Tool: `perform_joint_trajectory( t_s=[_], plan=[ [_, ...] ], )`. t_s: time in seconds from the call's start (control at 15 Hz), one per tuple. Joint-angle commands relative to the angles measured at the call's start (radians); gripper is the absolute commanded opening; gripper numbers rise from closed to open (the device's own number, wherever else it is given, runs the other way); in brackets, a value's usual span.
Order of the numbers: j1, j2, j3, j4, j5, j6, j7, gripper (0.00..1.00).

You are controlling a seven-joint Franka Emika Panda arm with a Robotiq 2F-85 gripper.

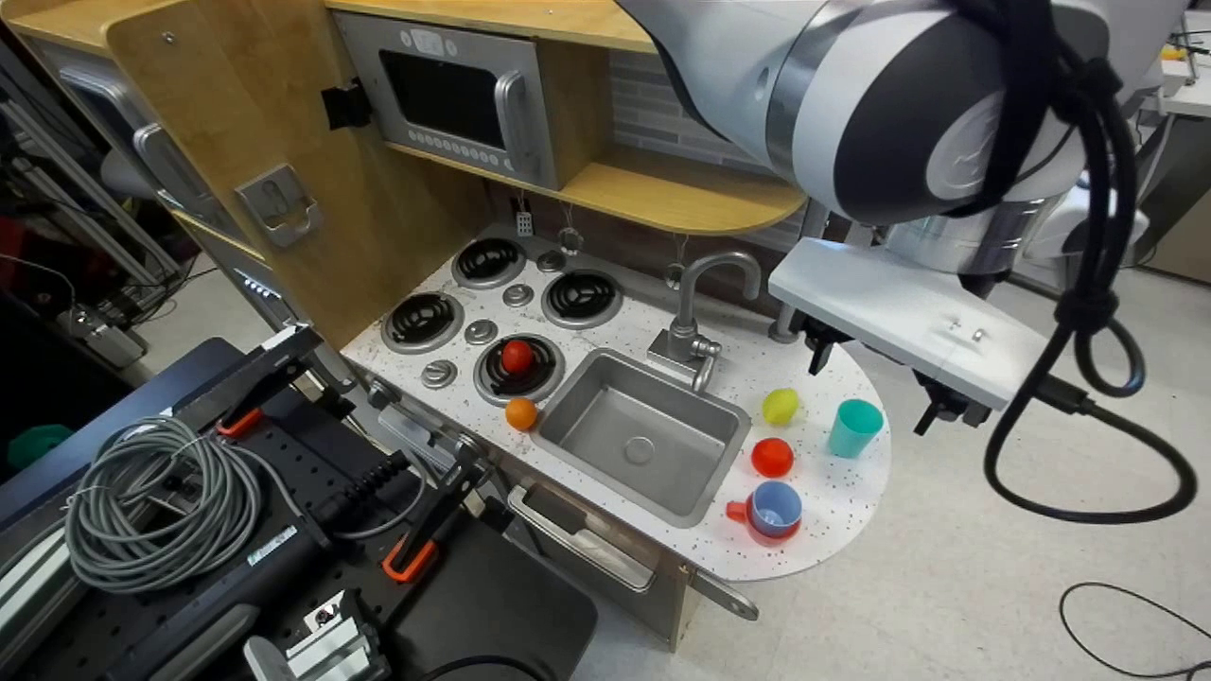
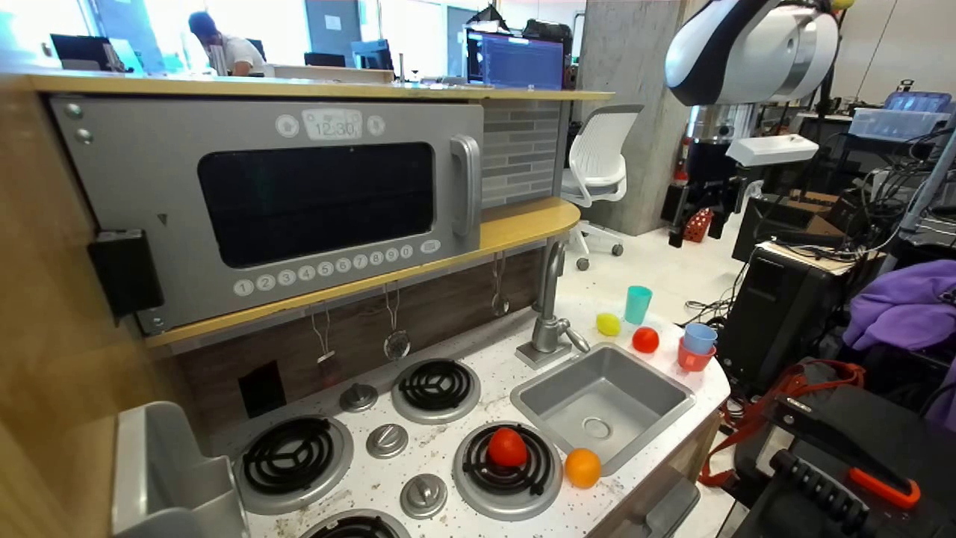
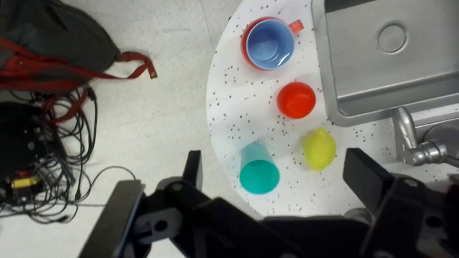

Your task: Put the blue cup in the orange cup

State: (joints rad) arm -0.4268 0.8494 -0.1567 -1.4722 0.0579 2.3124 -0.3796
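The blue cup sits upright inside the orange cup, with its upper part standing above that cup's rim. In an exterior view the blue cup shows over the orange cup. In the wrist view I look down into the blue cup; the orange cup's handle and part of its rim show around it. My gripper is open with nothing between its fingers, high above the rounded counter end and apart from both cups. It also shows in an exterior view and the wrist view.
A teal cup, a yellow lemon and a red ball stand on the counter near the cups. The sink and faucet lie beside them. A shelf overhangs the back.
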Motion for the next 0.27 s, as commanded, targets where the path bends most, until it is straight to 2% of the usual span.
perform_joint_trajectory(
  t_s=[0.0, 0.2],
  plan=[
    [-0.016, -0.034, 0.016, -0.037, -0.016, 0.039, -0.017, 1.00],
    [-0.017, -0.118, 0.016, -0.125, -0.020, 0.063, -0.048, 1.00]
  ],
)
